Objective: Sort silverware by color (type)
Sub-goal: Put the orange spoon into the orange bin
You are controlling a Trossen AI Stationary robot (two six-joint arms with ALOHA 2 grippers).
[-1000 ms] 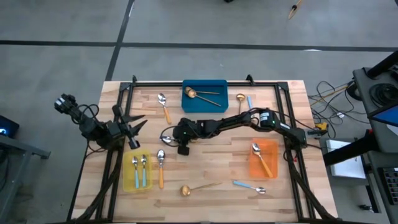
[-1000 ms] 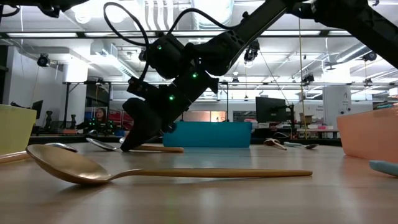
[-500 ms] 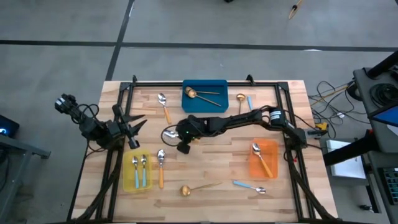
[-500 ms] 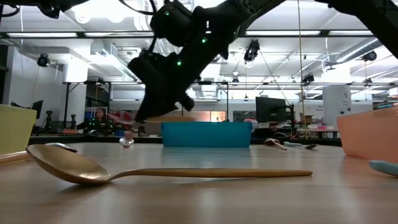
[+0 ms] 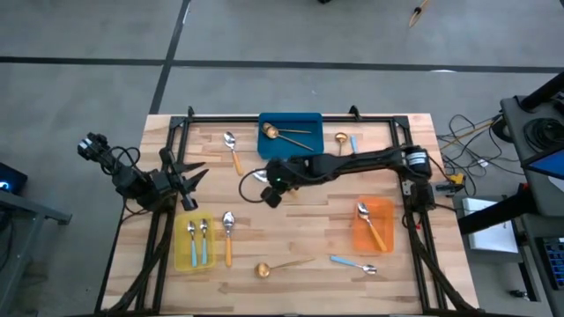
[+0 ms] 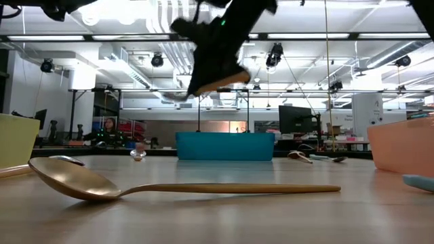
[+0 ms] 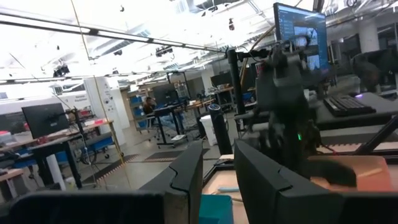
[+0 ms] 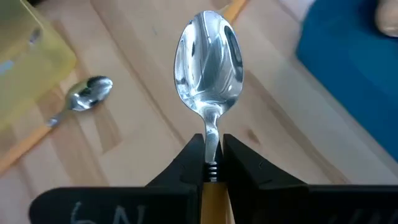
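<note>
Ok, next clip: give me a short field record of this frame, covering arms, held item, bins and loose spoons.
right gripper: shut on orange-handled spoon, lifted above table centre
left gripper: waiting at left table edge, holding nothing
blue bin: gold spoons
yellow bin: two blue-handled spoons
orange bin: one orange-handled spoon
loose on table: several spoons, including a gold spoon

Shot from straight overhead onto the whole bench (image 5: pixel 291 220), level across its top from the near edge, and close past each wrist's jaws, with overhead and level views sharing the blue bin (image 5: pixel 290 136).
</note>
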